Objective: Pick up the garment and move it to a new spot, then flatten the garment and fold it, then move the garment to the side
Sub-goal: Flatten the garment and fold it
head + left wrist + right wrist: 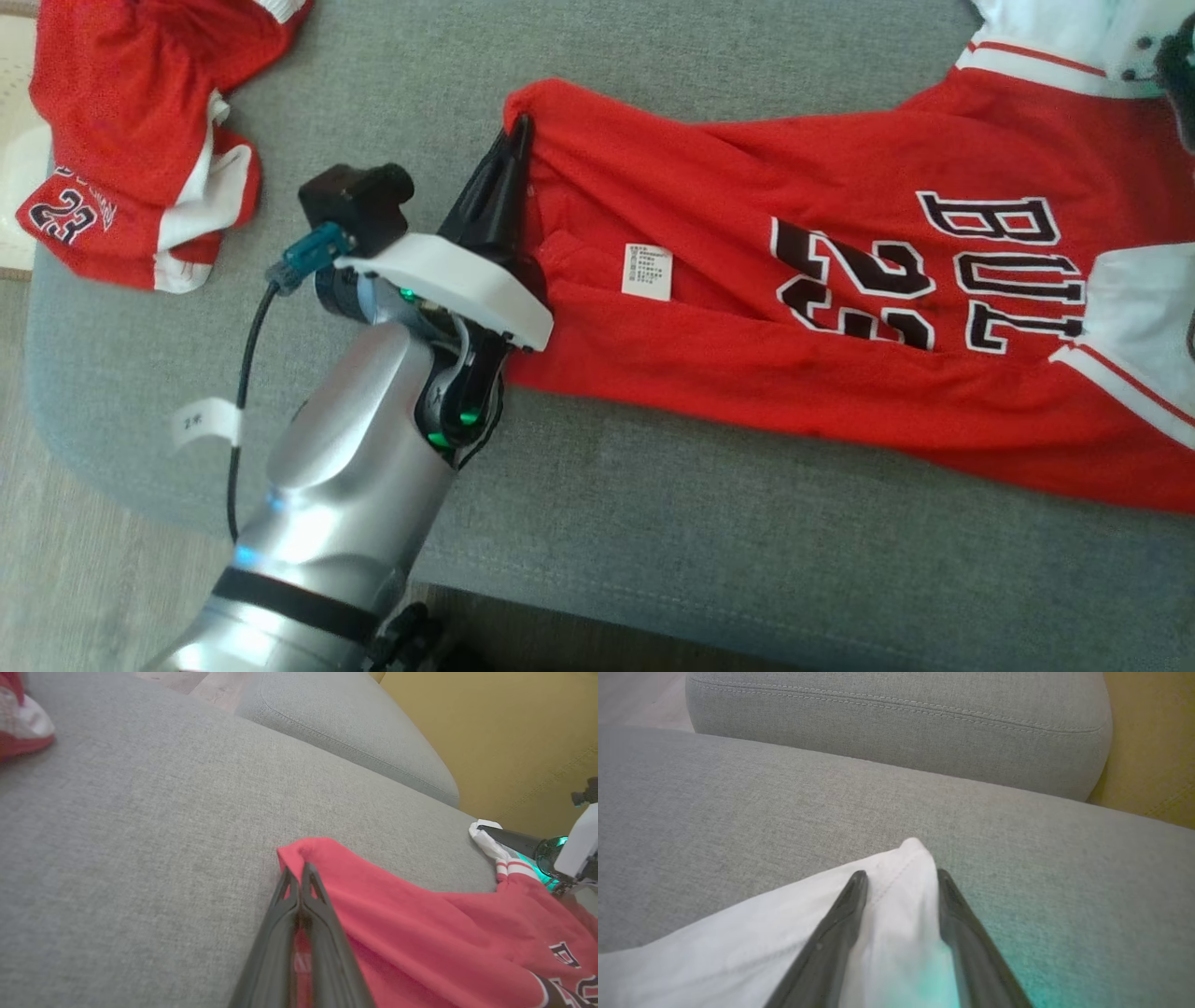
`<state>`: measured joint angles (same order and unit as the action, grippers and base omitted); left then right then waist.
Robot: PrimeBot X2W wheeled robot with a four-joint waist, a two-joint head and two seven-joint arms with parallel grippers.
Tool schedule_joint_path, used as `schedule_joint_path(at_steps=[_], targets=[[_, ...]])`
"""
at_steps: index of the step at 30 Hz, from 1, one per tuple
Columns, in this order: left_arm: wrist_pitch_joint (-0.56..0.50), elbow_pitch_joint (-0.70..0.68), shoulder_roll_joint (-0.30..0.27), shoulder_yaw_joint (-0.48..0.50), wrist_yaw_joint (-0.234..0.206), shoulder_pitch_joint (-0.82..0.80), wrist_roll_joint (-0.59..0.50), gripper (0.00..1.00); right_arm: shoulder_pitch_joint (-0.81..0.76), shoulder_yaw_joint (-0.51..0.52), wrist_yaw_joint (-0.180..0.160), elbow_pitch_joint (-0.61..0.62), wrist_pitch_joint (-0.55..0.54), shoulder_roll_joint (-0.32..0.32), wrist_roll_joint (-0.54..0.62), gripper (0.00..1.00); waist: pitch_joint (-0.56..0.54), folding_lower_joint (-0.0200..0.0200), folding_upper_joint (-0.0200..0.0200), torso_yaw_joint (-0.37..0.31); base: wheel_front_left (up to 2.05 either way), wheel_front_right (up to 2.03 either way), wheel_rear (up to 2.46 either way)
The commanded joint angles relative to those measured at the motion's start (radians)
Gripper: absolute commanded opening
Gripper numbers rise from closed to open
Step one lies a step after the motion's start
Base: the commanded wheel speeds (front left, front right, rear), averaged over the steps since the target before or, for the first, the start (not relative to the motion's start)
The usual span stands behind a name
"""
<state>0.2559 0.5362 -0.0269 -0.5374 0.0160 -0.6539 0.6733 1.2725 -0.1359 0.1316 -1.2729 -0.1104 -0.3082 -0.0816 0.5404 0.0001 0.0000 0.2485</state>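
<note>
The garment (747,308), a bright red jersey with black-and-white lettering and a small white label (649,271), lies spread across the grey cushion (653,523). My left gripper (521,121) is shut on the garment's left corner, and the left wrist view shows its fingers (299,868) pressed together on a fold of red cloth (397,914). My right gripper (901,875) stands open astride the garment's white shoulder end (738,933). The white fabric lies between its two spread fingers, low on the cushion.
A second red-and-white garment (121,140) lies crumpled at the cushion's far left. Another grey cushion (896,732) sits beyond, with a yellow surface (490,742) behind it. Wooden floor (56,579) lies past the cushion's rounded left edge.
</note>
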Motion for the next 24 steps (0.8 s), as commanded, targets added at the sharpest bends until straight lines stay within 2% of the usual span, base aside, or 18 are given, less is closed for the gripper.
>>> schedule_joint_path(at_steps=[1, 4, 9, 17, 21, 24], targets=[[0.006, -0.033, -0.023, 0.026, -0.009, -0.033, 0.009, 0.00, 0.022, -0.019, -0.001, 0.011, -0.011, 0.005, 0.024, 0.00, 0.006, -0.0001, 0.0000, 0.003, 0.00, 0.00, 0.00], [0.006, -0.032, -0.023, 0.024, -0.008, -0.038, 0.010, 0.00, 0.027, -0.022, -0.001, 0.009, -0.007, 0.004, 0.036, 0.00, 0.009, -0.0001, 0.0000, 0.005, 0.00, 0.00, 0.00], [0.006, -0.040, -0.023, 0.042, -0.011, -0.072, -0.007, 0.00, 0.057, 0.011, -0.001, 0.025, 0.082, -0.029, 0.068, 0.00, 0.015, -0.0001, 0.0000, 0.003, 0.00, 0.00, 0.00], [0.006, -0.014, -0.023, 0.121, -0.006, -0.131, -0.064, 0.00, 0.085, 0.158, -0.001, 0.054, 0.230, -0.073, 0.156, 0.00, 0.006, -0.0001, 0.0000, -0.032, 0.00, 0.00, 0.00], [0.006, 0.027, -0.023, 0.170, 0.005, -0.147, -0.107, 0.00, 0.079, 0.239, -0.001, 0.069, 0.293, -0.054, 0.191, 0.00, -0.001, -0.0001, 0.0000, -0.069, 0.00, 0.00, 0.00], [0.006, 0.062, -0.023, 0.210, 0.022, -0.147, -0.144, 0.00, 0.067, 0.283, -0.001, 0.083, 0.334, -0.016, 0.200, 0.00, -0.010, -0.0001, 0.0000, -0.104, 0.00, 0.00, 0.00]])
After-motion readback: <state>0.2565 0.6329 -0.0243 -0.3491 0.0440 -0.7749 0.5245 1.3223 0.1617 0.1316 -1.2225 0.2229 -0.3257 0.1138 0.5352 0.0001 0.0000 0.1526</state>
